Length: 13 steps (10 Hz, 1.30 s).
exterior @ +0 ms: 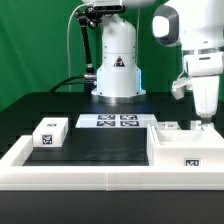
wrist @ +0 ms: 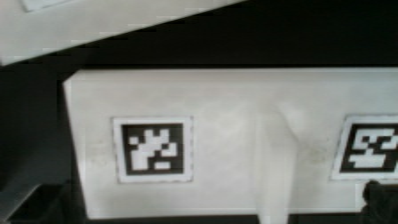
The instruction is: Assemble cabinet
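**Inspector:** Position of the cabinet (exterior: 185,148)?

**Recorder:** It is in the front corner of the surface (exterior: 100,148), on the exterior view's right. It sits just behind the white rail (exterior: 90,178) that edges the front.

**Inspector:** Orientation?

**Recorder:** Its long axis runs parallel to the front edge. One face with a marker tag (exterior: 192,161) points toward that edge. The wrist view shows a separate white piece with two tags side by side.

**Inspector:** The hand (exterior: 201,120)?

**Recorder:** It points straight down over a separate white tagged piece behind the cabinet, with its tips level with the top. The fingers are wide apart and hold nothing.

**Inspector:** Other items?

**Recorder:** A small tagged block (exterior: 50,132) lies near the left edge, well apart from the cabinet. The marker board (exterior: 108,121) lies toward the rear edge.
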### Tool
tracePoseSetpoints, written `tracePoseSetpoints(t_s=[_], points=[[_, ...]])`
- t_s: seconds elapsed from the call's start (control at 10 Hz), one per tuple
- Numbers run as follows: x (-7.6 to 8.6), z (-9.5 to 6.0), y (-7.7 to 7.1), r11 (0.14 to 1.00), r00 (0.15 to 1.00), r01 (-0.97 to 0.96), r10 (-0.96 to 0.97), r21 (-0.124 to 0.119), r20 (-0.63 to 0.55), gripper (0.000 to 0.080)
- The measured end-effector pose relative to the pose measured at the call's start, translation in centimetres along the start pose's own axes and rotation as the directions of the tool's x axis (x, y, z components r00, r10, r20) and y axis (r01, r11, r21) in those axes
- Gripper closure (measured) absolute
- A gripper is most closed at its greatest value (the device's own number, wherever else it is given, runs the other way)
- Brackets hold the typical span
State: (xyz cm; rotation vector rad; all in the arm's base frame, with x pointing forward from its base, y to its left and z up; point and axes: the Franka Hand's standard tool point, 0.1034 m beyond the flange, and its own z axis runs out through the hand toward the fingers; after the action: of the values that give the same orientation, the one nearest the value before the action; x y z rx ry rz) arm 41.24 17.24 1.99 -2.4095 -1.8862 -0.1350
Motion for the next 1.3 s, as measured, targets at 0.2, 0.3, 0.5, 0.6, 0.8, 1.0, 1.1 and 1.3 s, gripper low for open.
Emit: tracePoseSetpoints(t_s=[0.2,0.3,0.5,0.6,0.8,1.0,1.1,1.3], points=[[0.00,0.66,-0.31,1.000,1.000,-0.002,0.002,0.001,-0.009,0.0003],[-0.02,0.90,-0.41,1.000,1.000,-0.003,0.003,0.002,-0.012,0.0003],[-0.08,0.92,-0.38,1.000,1.000,-0.004,0.004,0.003,-0.011,0.0091],[-0.23,0.94,-0.31,1.000,1.000,-0.007,0.007,0.003,-0.011,0.0268],[-0.48,1.05,-0.27,1.000,1.000,-0.012,0.012,0.005,-0.009,0.0403],[-0.48,1.03,-0.21,1.000,1.000,-0.012,0.012,0.003,-0.010,0.0582],[-0.47,1.02,-0.20,1.000,1.000,-0.012,0.012,0.003,-0.010,0.0731],[-0.47,1.02,-0.19,1.000,1.000,-0.012,0.012,0.003,-0.010,0.0730]])
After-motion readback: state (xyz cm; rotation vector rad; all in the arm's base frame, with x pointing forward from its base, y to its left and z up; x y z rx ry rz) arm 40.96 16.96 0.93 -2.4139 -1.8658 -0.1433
